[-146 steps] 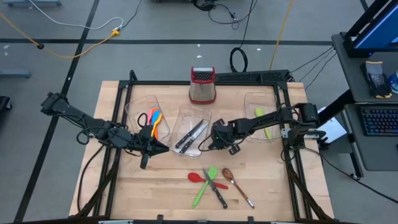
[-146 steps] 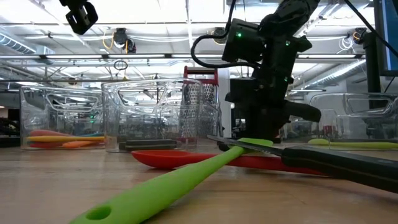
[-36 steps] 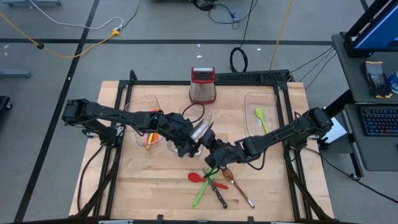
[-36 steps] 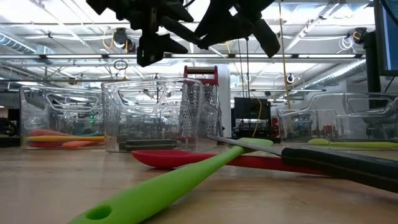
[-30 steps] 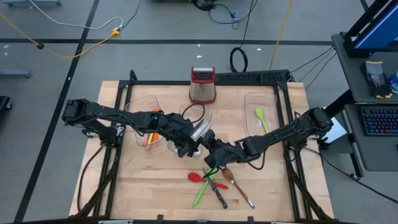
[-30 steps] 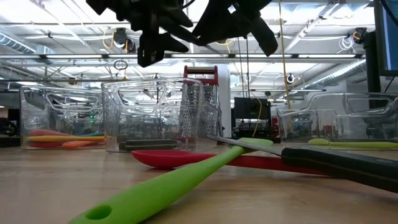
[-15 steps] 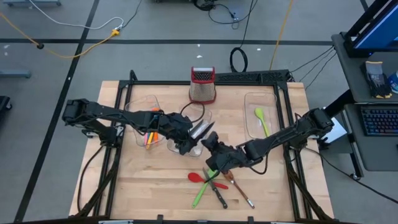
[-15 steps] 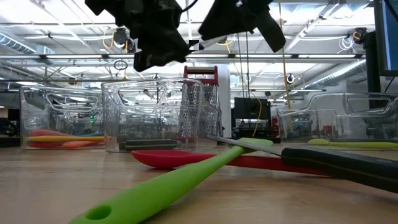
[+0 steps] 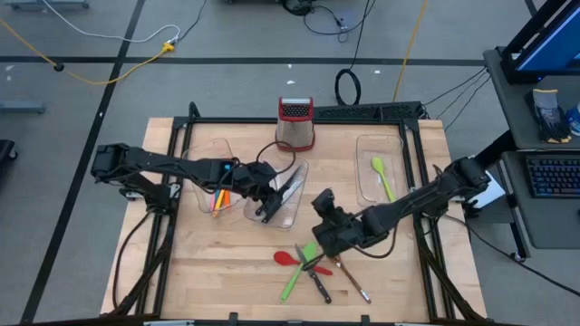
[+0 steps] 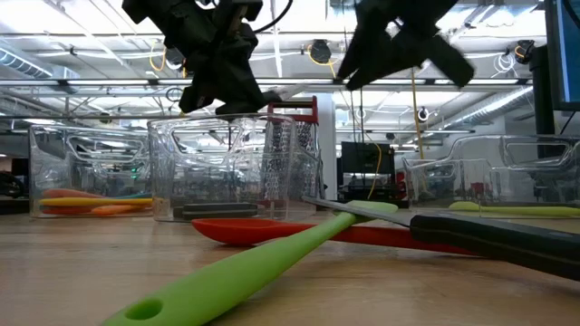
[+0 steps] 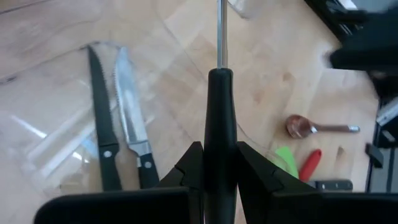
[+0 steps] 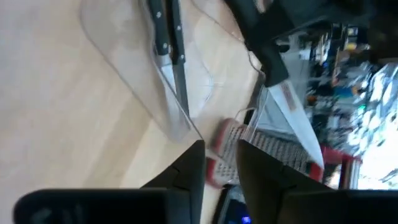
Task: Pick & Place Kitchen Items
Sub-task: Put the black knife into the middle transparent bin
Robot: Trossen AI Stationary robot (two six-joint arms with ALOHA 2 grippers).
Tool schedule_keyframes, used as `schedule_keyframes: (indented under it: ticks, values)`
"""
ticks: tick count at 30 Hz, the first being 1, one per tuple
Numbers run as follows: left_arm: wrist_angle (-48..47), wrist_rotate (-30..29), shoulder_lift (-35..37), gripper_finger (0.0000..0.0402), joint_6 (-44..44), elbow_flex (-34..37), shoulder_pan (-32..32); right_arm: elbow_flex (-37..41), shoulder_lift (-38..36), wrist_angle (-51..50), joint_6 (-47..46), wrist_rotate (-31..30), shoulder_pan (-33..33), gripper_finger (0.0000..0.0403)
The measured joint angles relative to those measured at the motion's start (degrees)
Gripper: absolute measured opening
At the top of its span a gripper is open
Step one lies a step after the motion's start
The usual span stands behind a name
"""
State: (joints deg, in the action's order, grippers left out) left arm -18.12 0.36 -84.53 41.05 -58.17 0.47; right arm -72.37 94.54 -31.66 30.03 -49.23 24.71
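The left pincer is pinched on the black handle of a knife and holds it above the middle bin, with the blade reaching out ahead of the fingers. Two knives already lie flat on the floor of that bin, side by side.

To do this step well, lower the held knife until it sits just over the bin floor, keep the blade roughly parallel to the two knives there, and keep its tip inside the clear wall before releasing. A release from height risks the knife bouncing or striking the wall.

The right pincer hangs beside the middle bin, towards the front of the desk, over the loose utensils. Its fingers stand slightly apart with nothing between them.

The green spatula, red spoon, brown spoon and another knife lie in front of the middle bin, not yet sorted.
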Motion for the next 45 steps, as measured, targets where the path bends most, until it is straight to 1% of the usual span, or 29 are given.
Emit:
schedule_keyframes:
  ticks: [3, 6, 8, 10, 13, 16, 22, 24, 28, 31, 35, 38, 41, 45]
  values:
    - [-0.1, 0.8, 0.0, 0.0048, 1.4, 0.0, 1.4, 0.0, -2.7, -4.7, -7.3, 2.2, 1.1, 0.0056]
    - [-0.4, 3.0, 0.0, 0.0048, 3.3, 0.0, 2.7, 0.0, -6.4, -7.4, -13.2, 7.6, 2.2, 0.0017]
    - [-1.4, 4.7, 0.0, 0.0048, 4.5, 0.0, 3.6, 0.3, -9.5, -7.6, -15.6, 11.3, 3.1, 0.0005]
    - [-3.3, 5.9, 0.0, 0.0048, 6.4, 0.0, 4.3, 1.2, -12.6, -6.2, -17.2, 14.2, 3.5, 0.0007]
    - [-6.9, 6.7, 0.0, 0.0048, 9.2, 0.0, 5.1, 2.8, -17.2, -4.1, -18.8, 16.3, 4.3, 0.0003]
    - [-8.4, 6.7, 0.0, 0.0048, 10.4, 0.0, 5.5, 5.1, -21.3, 0.3, -18.6, 16.5, 5.3, 0.0002]
    - [-7.8, 6.9, -0.8, 0.0048, 10.6, -0.1, 6.1, 10.3, -28.5, 4.9, -18.3, 16.7, 7.5, 0.0001]
    - [-7.3, 7.7, -2.1, 0.0048, 10.7, -0.1, 6.6, 12.6, -31.3, 7.8, -18.6, 19.1, 7.9, 0.0001]
    - [-4.9, 12.5, -5.6, 0.0048, 10.1, -0.1, 8.2, 18.4, -37.5, 14.1, -19.0, 26.6, 8.0, 0.0001]
    - [-4.3, 13.2, -6.7, 0.0048, 9.6, -0.1, 10.1, 22.6, -42.5, 17.6, -20.7, 28.6, 8.0, 0.0001]
    - [-4.4, 14.8, -6.9, 0.0048, 9.2, -0.1, 12.3, 26.8, -48.1, 18.7, -23.3, 28.6, 8.0, 0.0000]
    - [-4.4, 15.2, -6.9, 0.0048, 9.1, -0.1, 12.9, 29.2, -51.1, 21.2, -23.5, 28.6, 8.0, 0.0000]
    - [-4.7, 15.2, -7.0, 0.0048, 9.2, -0.1, 12.8, 30.7, -53.0, 22.3, -23.3, 28.6, 8.0, 0.0000]
    - [-5.5, 15.1, -8.5, 0.0048, 9.4, -0.2, 11.5, 31.2, -53.6, 22.5, -23.3, 28.8, 8.0, 0.0000]
